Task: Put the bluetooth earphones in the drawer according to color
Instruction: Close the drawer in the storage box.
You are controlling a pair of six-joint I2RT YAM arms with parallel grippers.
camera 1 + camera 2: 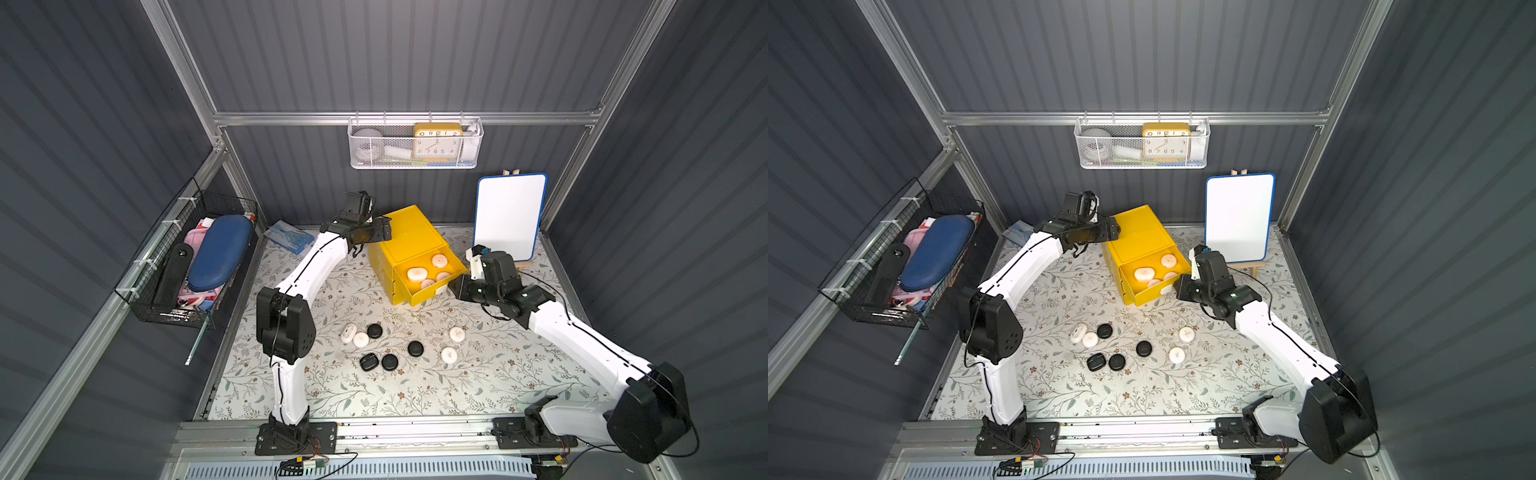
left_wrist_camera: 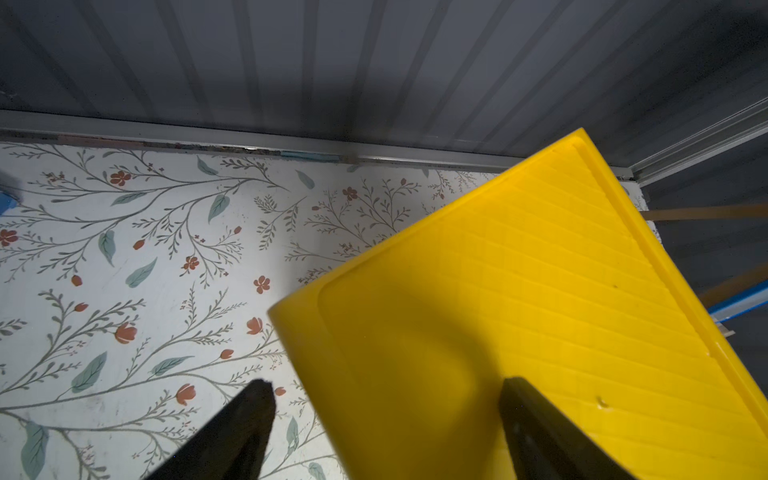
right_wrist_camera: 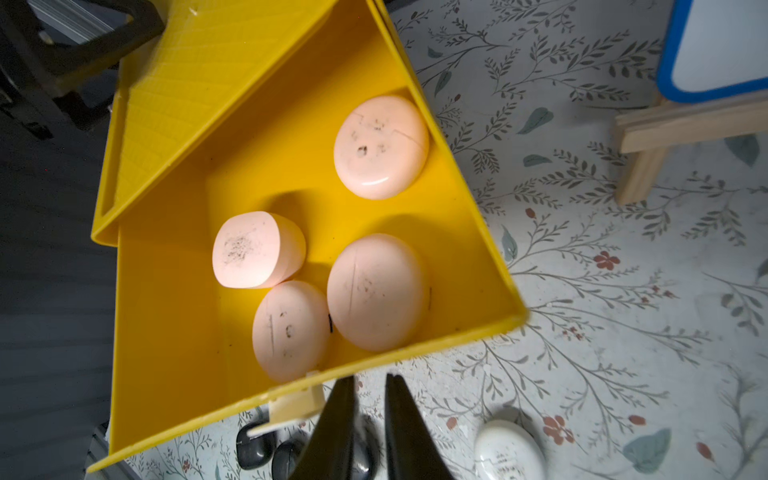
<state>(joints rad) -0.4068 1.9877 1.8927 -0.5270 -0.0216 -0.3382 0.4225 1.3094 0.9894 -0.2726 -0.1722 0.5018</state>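
Bluetooth earphones: smooth rounded pebble-shaped cases, glossy plastic.

Both top views: four pale pink cases (image 1: 417, 273) in open drawer (image 1: 424, 295) of yellow ribbed plastic cabinet (image 1: 409, 232). Four white cases (image 1: 456, 334) and four black cases (image 1: 415, 348) lie loose on floral mat (image 1: 478, 386).

Left wrist view: left gripper (image 2: 386, 384) has fingers spread wide, straddling cabinet corner.

Right wrist view: pink cases scuffed with dark marks, one tipped with flat face showing. Right gripper (image 3: 370, 378) has fingers closed together, nothing between them, just beside drawer's cream pull tab (image 3: 297, 405).

Yellow drawer (image 3: 174, 332), pink earphone cases (image 3: 380, 145), floral table cover (image 3: 623, 332)
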